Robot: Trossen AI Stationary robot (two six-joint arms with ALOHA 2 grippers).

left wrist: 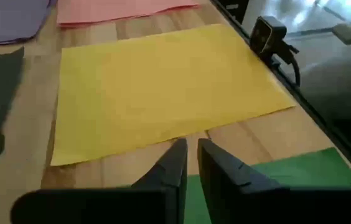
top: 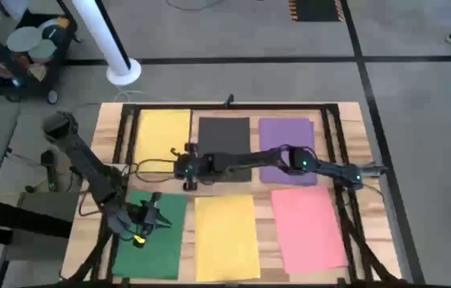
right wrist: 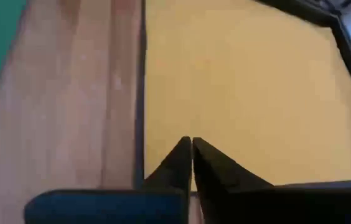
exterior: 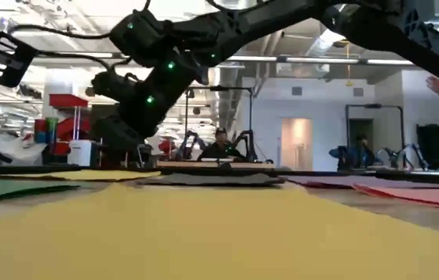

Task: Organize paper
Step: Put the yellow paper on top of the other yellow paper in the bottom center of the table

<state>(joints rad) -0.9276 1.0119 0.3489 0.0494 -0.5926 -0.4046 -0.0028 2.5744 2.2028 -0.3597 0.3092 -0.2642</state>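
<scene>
On the tabletop [top: 109, 136] sheets of paper [top: 225, 236] lie spread in two rows, some stacked by colour, so sorting looks well along. Left end effector [top: 147, 216] pressed nearly together over the green sheet [top: 157, 240]; right end effector [top: 189, 170] closed at the yellow sheet's [top: 161, 132] edge.

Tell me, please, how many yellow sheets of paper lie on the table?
2. One yellow sheet lies at the far left, beside the dark grey sheet. The other yellow sheet lies in the near row, between the green sheet and the pink sheet. None seems hidden.
</scene>
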